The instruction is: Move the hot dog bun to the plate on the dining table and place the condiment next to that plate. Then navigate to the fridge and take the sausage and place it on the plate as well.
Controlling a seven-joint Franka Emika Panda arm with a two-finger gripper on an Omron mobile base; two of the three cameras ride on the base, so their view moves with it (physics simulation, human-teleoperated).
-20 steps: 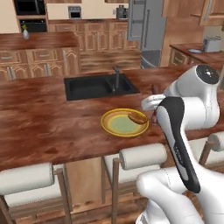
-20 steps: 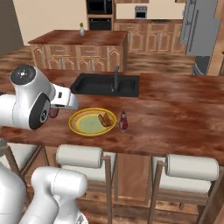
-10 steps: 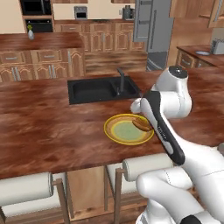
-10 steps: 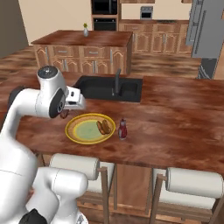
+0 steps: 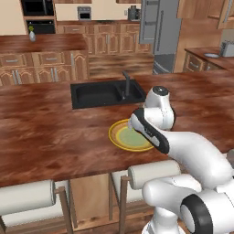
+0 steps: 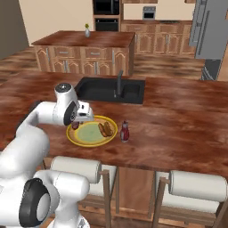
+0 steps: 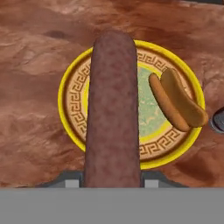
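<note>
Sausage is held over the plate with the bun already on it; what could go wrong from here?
1. The sausage, shut in the pincer, hangs above the plate; released from height, this cylinder may roll off the rim.
2. It could knock the hot dog bun sideways.
3. The condiment stands beside the plate; a sweeping retreat might tip it.

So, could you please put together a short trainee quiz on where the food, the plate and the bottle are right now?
1. True or false: the bun already lies on the plate.
2. What is the gripper holding? A) the bottle B) the sausage C) nothing
3. Fill in: the bottle stands on the table, ____ the plate.

Key: 1 true. 2 B: the gripper is shut on the sausage above the plate. 3 beside.
</note>
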